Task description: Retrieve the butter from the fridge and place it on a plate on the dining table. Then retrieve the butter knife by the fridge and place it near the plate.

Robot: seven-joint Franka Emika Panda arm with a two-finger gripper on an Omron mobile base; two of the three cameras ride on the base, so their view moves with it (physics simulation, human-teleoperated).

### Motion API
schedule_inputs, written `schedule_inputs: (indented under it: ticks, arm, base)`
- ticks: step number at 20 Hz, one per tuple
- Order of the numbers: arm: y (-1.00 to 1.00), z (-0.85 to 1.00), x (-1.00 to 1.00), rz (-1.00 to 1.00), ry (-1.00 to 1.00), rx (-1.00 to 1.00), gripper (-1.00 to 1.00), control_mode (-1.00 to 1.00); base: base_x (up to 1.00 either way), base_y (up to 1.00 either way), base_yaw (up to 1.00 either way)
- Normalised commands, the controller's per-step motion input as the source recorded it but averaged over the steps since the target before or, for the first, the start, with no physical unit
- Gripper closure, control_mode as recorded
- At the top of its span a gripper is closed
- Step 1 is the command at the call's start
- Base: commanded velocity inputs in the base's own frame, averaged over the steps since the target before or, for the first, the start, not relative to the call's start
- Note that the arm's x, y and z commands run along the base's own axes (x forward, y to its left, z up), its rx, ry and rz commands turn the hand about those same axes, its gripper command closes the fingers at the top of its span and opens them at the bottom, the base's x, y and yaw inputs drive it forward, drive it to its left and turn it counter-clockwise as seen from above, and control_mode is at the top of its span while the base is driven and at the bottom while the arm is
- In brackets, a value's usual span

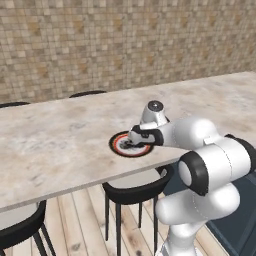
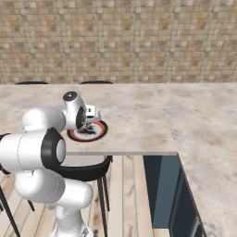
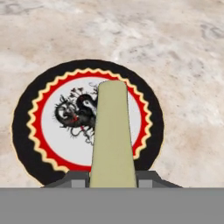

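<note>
The butter (image 3: 113,135) is clamped between the fingers of the gripper (image 3: 113,177). It is held above the plate (image 3: 30,144), which is set near the front edge of the dining table (image 1: 60,140).

No readable text, label, brand, number or sign appears anywhere.

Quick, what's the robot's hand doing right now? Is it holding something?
Gripper: shut on the butter, holding the pale yellow stick over the plate on the dining table.
</note>
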Motion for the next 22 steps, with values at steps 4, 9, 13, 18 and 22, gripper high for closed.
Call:
schedule_inputs:
  ticks: [4,9,13,18,22]
  arm:
    - [0.14,-0.14,0.03,0.00,0.00,0.00,1.00,-1.00]
    - [0.03,-0.24,0.00,0.00,0.00,0.00,1.00,-1.00]
    - [0.00,-0.32,0.06,0.00,0.00,0.00,1.00,-1.00]
    - [0.00,-0.20,0.18,0.00,0.00,0.00,1.00,-1.00]
    - [0.00,-0.15,0.16,0.00,0.00,0.00,1.00,-1.00]
  base:
    - [0.00,0.00,0.00]
    - [0.00,0.00,0.00]
    - [0.00,0.00,0.00]
    - [0.00,0.00,0.00]
    - [0.00,0.00,0.00]
